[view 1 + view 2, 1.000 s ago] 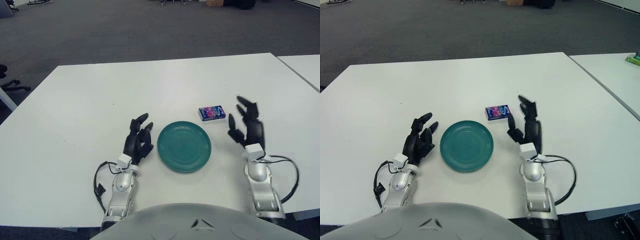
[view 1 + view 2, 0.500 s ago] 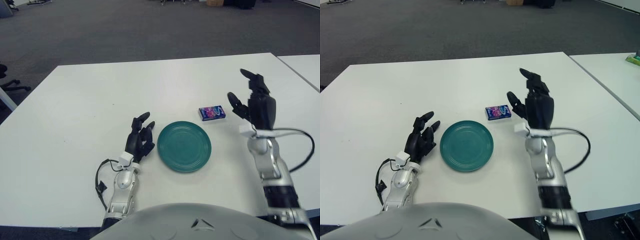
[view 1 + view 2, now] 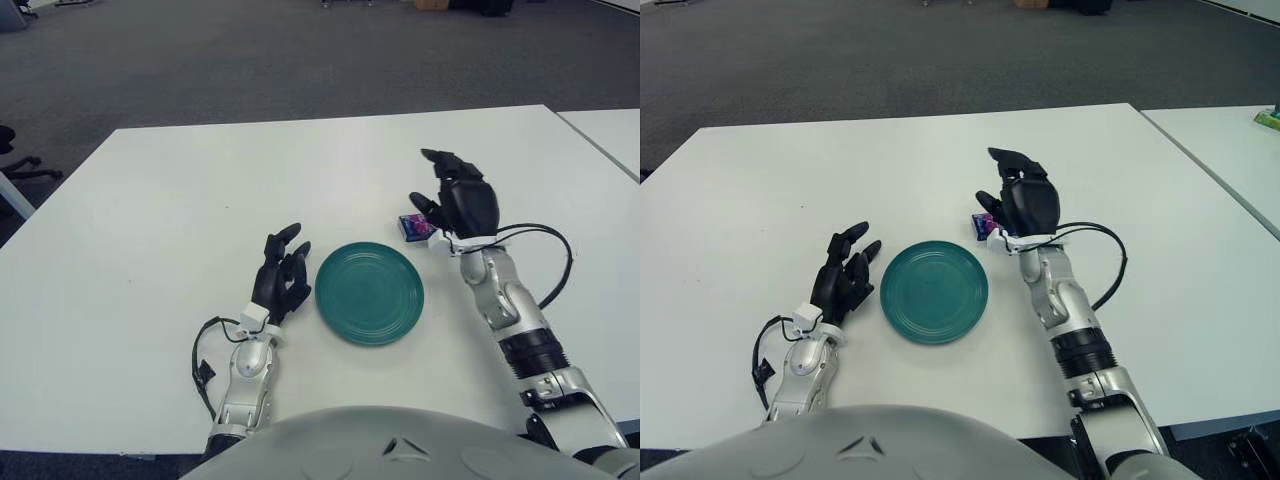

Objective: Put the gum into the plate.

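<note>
A small blue and purple gum box (image 3: 412,227) lies on the white table just right of and behind a teal plate (image 3: 368,292). My right hand (image 3: 452,194) hovers directly over the box with its fingers spread, hiding its right part; the box's left part shows. It also shows in the right eye view (image 3: 983,224). My left hand (image 3: 280,274) hovers above the table just left of the plate, fingers relaxed and empty.
The white table (image 3: 200,200) stretches wide around the plate. A second white table (image 3: 610,135) stands at the right, apart by a narrow gap. Grey carpet lies beyond.
My right hand rose from the table's right side and swung left and forward, now over the gum box. The left hand, plate and box have not moved.
</note>
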Robot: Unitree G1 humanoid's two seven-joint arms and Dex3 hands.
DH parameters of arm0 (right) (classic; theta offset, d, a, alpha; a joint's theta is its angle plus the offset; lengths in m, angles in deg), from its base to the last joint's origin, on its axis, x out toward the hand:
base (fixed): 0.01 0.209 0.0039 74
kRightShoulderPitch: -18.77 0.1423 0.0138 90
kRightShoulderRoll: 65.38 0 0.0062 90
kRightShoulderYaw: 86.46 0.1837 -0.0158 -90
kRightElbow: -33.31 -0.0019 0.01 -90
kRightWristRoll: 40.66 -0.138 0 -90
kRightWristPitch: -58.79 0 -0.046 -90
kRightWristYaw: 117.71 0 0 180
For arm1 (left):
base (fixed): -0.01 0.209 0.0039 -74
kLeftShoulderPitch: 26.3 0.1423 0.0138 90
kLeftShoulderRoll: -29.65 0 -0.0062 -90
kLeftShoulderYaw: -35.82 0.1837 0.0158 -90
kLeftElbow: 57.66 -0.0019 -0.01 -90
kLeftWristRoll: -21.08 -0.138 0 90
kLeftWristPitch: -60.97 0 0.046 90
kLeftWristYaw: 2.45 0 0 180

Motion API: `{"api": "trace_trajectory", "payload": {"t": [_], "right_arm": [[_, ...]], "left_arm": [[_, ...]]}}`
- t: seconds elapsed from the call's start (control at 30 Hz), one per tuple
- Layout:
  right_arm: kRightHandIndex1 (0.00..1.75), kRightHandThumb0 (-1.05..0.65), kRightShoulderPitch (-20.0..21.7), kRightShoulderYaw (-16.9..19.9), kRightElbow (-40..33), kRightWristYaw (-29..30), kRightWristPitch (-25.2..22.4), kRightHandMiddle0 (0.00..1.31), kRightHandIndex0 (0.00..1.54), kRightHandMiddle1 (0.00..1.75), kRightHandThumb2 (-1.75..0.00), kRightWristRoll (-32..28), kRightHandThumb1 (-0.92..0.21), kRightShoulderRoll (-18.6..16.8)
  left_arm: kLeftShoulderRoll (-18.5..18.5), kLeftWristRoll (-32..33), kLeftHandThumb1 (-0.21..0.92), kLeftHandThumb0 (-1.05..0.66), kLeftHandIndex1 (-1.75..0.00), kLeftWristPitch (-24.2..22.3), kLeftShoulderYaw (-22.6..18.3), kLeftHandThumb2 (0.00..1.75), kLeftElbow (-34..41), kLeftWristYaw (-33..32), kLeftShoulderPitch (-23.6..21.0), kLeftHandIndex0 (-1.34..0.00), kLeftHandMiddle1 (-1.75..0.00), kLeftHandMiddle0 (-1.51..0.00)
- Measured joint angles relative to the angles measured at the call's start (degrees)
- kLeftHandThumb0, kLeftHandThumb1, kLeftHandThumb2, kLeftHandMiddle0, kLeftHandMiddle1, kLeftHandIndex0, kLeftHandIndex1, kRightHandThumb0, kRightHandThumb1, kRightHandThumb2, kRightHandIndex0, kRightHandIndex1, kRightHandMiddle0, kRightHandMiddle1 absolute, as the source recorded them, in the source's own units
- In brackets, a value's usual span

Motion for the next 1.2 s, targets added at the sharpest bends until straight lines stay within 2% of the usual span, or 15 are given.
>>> {"api": "trace_trajectory", "payload": {"t": [0.4,0.7,1.03,1.2], "right_arm": [[0.01,-0.75,4.37,-4.48,9.41,-5.03,2.17,0.0,0.35,0.58,-0.56,-0.87,-0.92,3.78],[0.0,-0.73,4.28,-6.87,9.52,-9.44,2.69,0.0,0.34,0.53,-0.55,-1.02,-0.92,6.19],[0.0,-0.72,4.27,-8.58,8.78,-15.6,0.81,0.0,0.29,0.43,-0.56,-0.21,-0.92,9.51],[0.01,-0.71,4.53,-8.9,9.69,-17.43,0.57,0.0,0.31,0.44,-0.53,-0.19,-0.92,11.35]], "left_arm": [[0.01,-0.01,0.92,-0.7,-0.78,-0.05,0.22,0.77,0.06,-0.32,0.02,0.0,-0.27,-0.43],[0.01,-0.18,0.92,-0.71,-0.75,-0.02,0.57,0.78,0.05,-0.48,0.02,0.0,-0.27,-0.43],[0.01,-0.43,0.92,-0.71,-0.73,0.06,0.86,0.78,-0.01,-1.01,0.01,0.0,-0.25,-0.43],[0.01,-0.42,0.92,-0.72,-0.77,0.11,0.94,0.78,-0.06,-1.28,0.01,0.0,-0.25,-0.44]]}}
